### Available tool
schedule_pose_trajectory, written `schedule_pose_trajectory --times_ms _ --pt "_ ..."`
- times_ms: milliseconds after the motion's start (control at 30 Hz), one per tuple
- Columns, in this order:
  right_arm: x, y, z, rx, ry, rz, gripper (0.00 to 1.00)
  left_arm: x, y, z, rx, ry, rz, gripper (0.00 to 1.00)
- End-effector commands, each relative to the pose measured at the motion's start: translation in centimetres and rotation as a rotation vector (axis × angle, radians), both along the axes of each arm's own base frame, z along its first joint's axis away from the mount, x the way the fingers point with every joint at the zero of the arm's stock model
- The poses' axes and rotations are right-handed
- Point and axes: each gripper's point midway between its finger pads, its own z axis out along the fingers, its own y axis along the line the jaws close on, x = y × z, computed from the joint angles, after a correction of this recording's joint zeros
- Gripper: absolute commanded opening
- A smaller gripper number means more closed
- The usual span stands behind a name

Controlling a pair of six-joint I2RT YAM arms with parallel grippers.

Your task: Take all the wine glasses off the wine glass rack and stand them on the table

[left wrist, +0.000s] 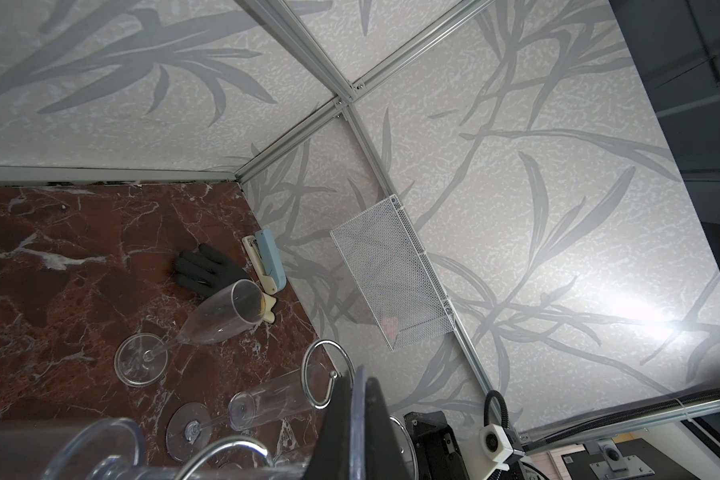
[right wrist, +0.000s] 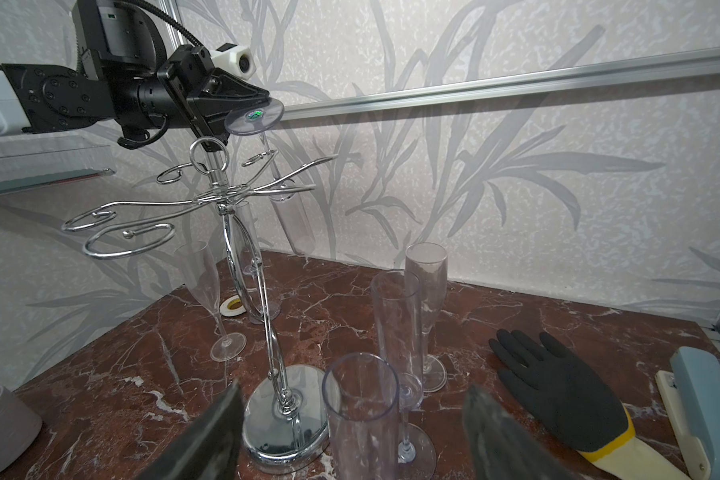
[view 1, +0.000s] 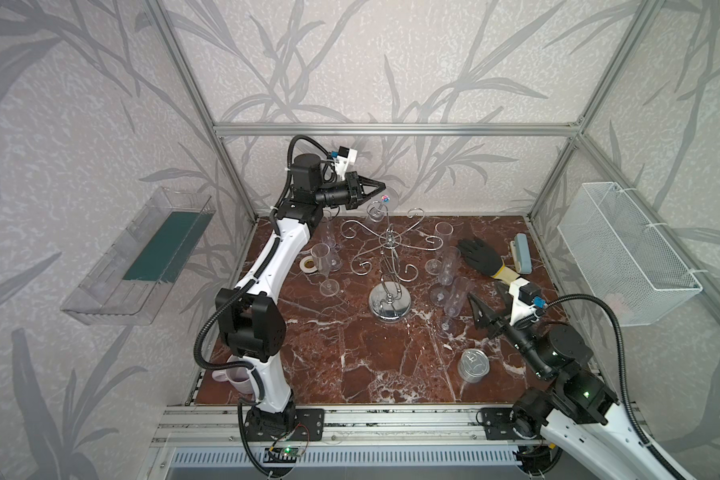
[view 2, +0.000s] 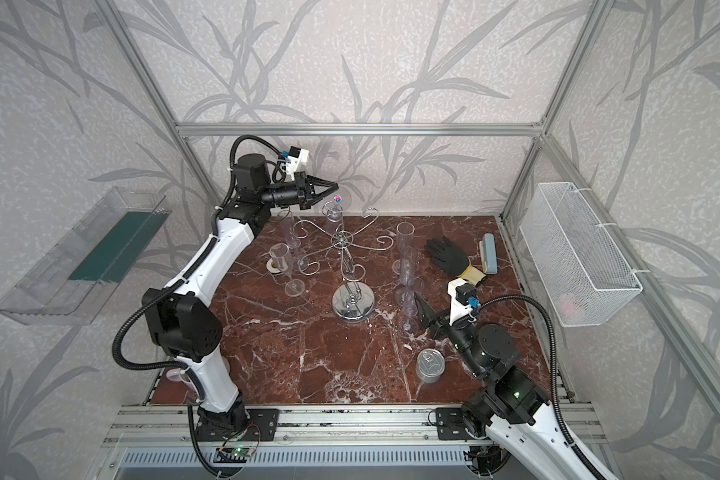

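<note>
Clear wine glass [right wrist: 285, 195] hangs inverted on chrome wine glass rack [right wrist: 224, 199], foot pinched by left gripper [right wrist: 262, 102]; right gripper [right wrist: 354, 390] wide; flutes [right wrist: 395, 328] crowd counter [right wrist: 341, 291].

The left gripper [view 2: 334, 186], tips pinched together, meets the foot rim of an upturned wine glass [view 2: 333, 217] hanging just beneath it on the wine glass rack [view 2: 342, 240], whose mirrored base stands well below.

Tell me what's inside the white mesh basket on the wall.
A small pinkish thing shows low in the basket. The mesh blurs it, so what it is cannot be told.
</note>
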Motion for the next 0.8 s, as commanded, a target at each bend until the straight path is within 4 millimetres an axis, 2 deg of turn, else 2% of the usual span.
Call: schedule_pose_trajectory --times_ms 0,767 --pt "0.0 -0.1 0.8 0.021 -0.022 -0.002 0.81 -1.9 -0.3 2.1 -0.021 -0.060 -0.053 0.00" --pt "-0.1 -0.5 0.1 0.021 -0.012 -0.018 0.81 -4.9 0.0 1.3 0.032 -0.067 -0.100 0.00"
